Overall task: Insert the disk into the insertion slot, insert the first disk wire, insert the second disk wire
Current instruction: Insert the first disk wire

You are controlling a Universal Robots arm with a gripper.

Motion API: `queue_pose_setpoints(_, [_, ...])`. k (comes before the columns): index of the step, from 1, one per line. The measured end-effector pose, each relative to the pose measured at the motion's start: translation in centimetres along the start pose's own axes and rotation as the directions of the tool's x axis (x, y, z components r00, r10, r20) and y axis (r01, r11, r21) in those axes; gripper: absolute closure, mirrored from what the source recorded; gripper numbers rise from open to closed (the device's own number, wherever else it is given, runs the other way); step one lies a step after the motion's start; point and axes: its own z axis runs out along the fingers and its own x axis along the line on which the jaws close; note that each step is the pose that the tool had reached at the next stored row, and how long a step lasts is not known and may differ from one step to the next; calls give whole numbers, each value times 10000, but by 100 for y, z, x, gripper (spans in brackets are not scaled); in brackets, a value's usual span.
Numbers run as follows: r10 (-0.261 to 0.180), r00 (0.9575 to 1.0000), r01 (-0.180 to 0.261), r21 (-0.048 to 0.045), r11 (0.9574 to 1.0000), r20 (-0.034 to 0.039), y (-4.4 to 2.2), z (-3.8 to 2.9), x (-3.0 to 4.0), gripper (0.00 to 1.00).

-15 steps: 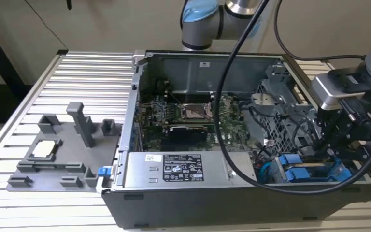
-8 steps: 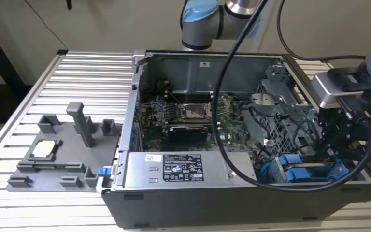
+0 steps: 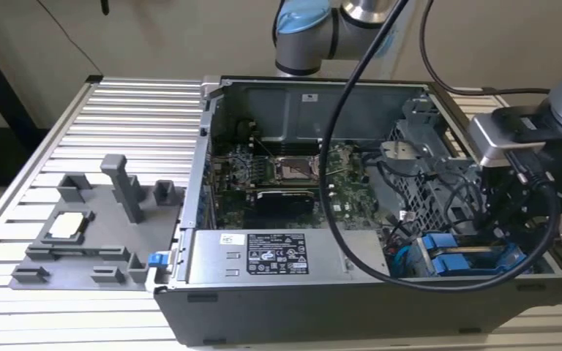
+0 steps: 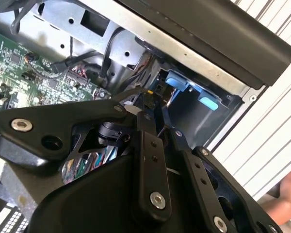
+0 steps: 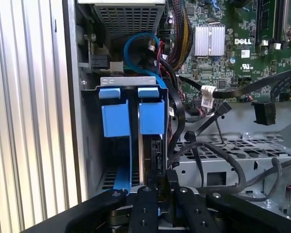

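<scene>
1. black gripper (image 5: 158,188) sits at the mouth of the drive bay with its fingers almost together. looks pinched on a small dark plug (image 5: 155,154), but the contact itself is hard to see.
2. plug is right at the rear edge of the disk (image 5: 151,127); can't tell if it's seated. risk: it goes in tilted and jams or bends contacts, since a narrow pinch lets it twist.
3. disk stands edge-on inside the insertion slot (image 5: 93,145) with its blue carrier tab at the slot rim, so the disk step looks done. risk: a hard push on the plug shifts the disk in its rails.
4. second blue carrier (image 5: 115,119) is just beside the disk in the same bay. a finger drifting sideways would knock it.
5. black cable bundle (image 5: 177,121) runs close along the disk's other side. loose loops could hook a finger or get trapped under the plug.
6. blue data cable (image 5: 136,41) arcs behind the bay near the power-supply grille (image 5: 128,19). tension there could pull a plug askew.
7. perforated cage (image 5: 242,145) and motherboard (image 5: 233,63) lie farther in. judged at risk only if the arm swings wide.
8. exterior view: the arm's own black hose (image 3: 327,150) drapes across the open computer case (image 3: 359,311) and could snag a wall. slatted table (image 3: 125,110) and grey fixture (image 3: 76,248) are well apart, so low risk.
</scene>
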Motion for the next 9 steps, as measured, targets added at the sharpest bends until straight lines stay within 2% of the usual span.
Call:
queue_pose_setpoints(3, [0,10000,0,1,10000,-10,3,41,3,81])
queue_pose_setpoints(9, [3,10000,-3,-1,10000,9,5,52,4,80])
